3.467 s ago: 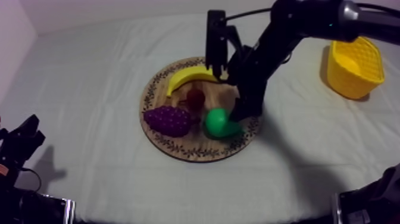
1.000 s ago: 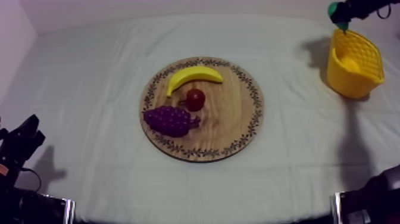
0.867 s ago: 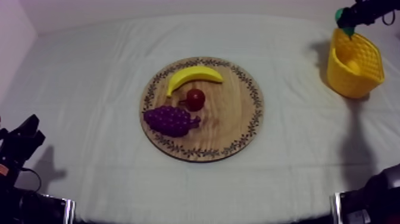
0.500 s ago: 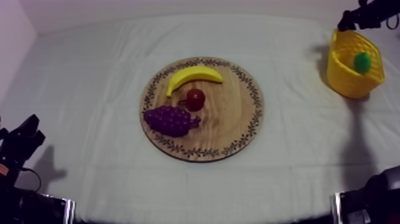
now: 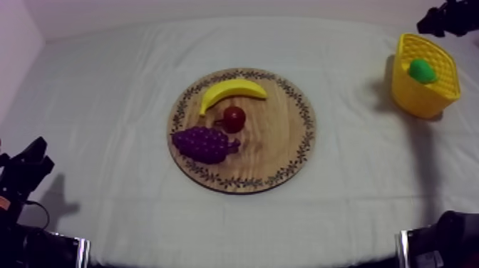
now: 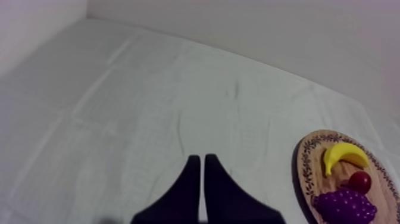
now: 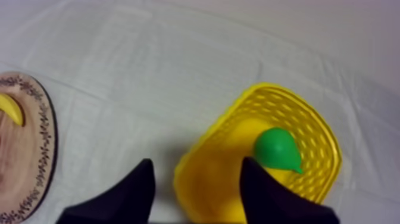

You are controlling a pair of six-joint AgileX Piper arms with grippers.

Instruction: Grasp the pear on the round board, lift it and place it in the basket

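Observation:
The green pear (image 5: 423, 70) lies inside the yellow basket (image 5: 406, 93) at the far right of the table; in the right wrist view the pear (image 7: 277, 149) rests against the basket's (image 7: 202, 173) far wall. My right gripper (image 7: 196, 179) hovers open above the basket's near rim, holding nothing; in the top view my right gripper (image 5: 447, 18) is a dark shape just past the basket. The wooden board (image 5: 285, 150) at the table's middle holds a banana (image 5: 229, 90), a small red fruit (image 5: 234, 118) and grapes (image 5: 204, 144). My left gripper (image 6: 200, 173) is shut on nothing above bare cloth, left of the board (image 6: 303, 167).
My left arm (image 5: 25, 171) rests low at the table's left edge. Open cloth lies between the board and the basket. The board's rim (image 7: 44, 143) with one end of the banana (image 7: 11, 108) shows left of the basket in the right wrist view.
My right gripper carried the pear from the board to above the basket and let it go. The pear now lies in the basket and the gripper has drawn back a little to the right.

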